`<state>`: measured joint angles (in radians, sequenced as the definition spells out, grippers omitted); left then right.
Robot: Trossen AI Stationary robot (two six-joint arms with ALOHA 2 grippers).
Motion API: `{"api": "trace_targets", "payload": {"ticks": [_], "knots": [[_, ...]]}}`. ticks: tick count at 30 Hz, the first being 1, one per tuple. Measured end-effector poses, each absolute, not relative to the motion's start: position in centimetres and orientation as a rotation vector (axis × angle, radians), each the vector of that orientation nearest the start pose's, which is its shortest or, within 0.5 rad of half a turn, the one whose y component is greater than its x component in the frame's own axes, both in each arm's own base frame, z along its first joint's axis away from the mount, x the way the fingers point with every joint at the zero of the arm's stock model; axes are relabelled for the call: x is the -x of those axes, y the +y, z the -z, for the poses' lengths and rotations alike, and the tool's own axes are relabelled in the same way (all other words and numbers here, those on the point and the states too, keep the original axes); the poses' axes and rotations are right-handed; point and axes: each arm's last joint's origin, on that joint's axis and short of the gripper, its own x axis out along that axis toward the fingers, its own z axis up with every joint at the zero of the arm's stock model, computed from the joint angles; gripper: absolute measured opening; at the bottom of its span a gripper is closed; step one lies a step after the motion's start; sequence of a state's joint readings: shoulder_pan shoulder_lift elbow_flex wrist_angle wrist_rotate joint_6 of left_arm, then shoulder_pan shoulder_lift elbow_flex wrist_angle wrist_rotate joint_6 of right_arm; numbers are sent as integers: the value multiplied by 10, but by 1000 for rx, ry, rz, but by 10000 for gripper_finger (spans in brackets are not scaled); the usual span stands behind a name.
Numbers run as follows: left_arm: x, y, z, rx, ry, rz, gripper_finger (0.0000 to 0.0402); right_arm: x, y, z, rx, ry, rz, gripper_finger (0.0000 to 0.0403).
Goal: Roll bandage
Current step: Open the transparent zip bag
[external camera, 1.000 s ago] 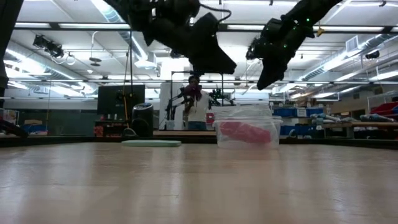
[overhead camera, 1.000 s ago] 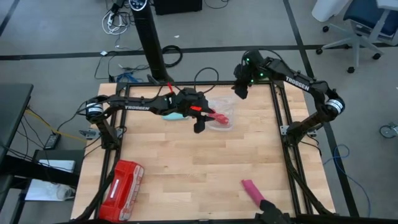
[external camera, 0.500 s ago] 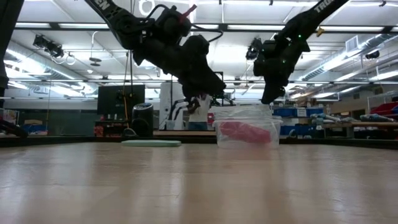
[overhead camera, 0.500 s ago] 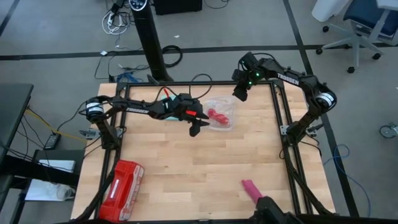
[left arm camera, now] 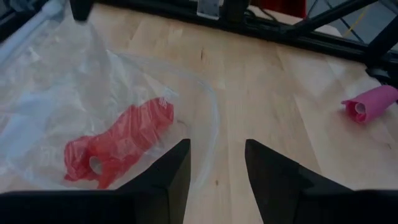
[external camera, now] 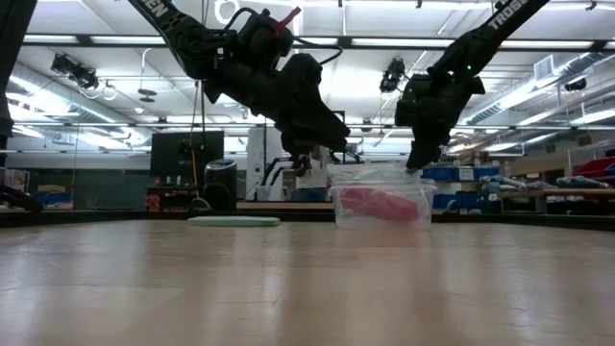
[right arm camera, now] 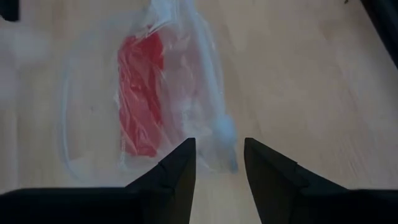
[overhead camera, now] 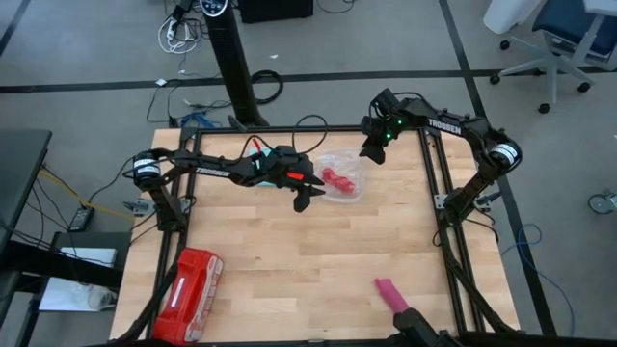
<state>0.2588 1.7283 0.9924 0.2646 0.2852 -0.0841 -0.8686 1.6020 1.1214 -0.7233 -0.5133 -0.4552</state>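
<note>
Left gripper (overhead camera: 307, 196) poised above the table (overhead camera: 289, 260), fingers (left arm camera: 166, 177) spread and holding nothing, just beside the clear plastic bag (overhead camera: 342, 176) with its bright red lump (overhead camera: 335, 179). Right gripper (overhead camera: 372, 151) also parted and empty, at the bag's far-right corner near the rear frame. Rolled pink bandage (overhead camera: 388, 292) well apart from both, near the front edge. Red case (overhead camera: 187, 280) at the front-left corner; bare wood between.
</note>
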Motion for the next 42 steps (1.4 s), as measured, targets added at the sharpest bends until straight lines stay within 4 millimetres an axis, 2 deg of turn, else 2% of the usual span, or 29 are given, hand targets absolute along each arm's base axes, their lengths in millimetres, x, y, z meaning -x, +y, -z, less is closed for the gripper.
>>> {"api": "trace_targets", "payload": {"ticks": [6, 13, 17, 21, 25, 28, 33, 37, 42], "knots": [[-359, 87, -202, 207, 444, -1, 156, -220, -220, -218, -262, 934, 82, 97], [-358, 87, -201, 230, 450, -9, 156, -220, -215, -217, -272, 978, 75, 16], [-360, 88, -205, 230, 443, -12, 156, -217, -213, -216, -301, 1010, 72, 28], [-366, 90, -217, 219, 407, -10, 156, -219, -206, -221, -258, 1036, 93, 31], [-373, 93, -235, 164, 409, -30, 156, -224, -193, -235, -203, 1009, 77, 15], [-377, 97, -250, 85, 483, -108, 156, -228, -181, -250, -162, 984, 86, 15], [-380, 101, -287, -59, 580, -199, 156, -233, -159, -276, -43, 959, 144, 29], [-380, 105, -311, -65, 602, -247, 158, -236, -141, -305, 27, 894, 148, 18], [-377, 107, -324, -73, 635, -244, 168, -241, -114, -334, 62, 814, 127, 20]]}}
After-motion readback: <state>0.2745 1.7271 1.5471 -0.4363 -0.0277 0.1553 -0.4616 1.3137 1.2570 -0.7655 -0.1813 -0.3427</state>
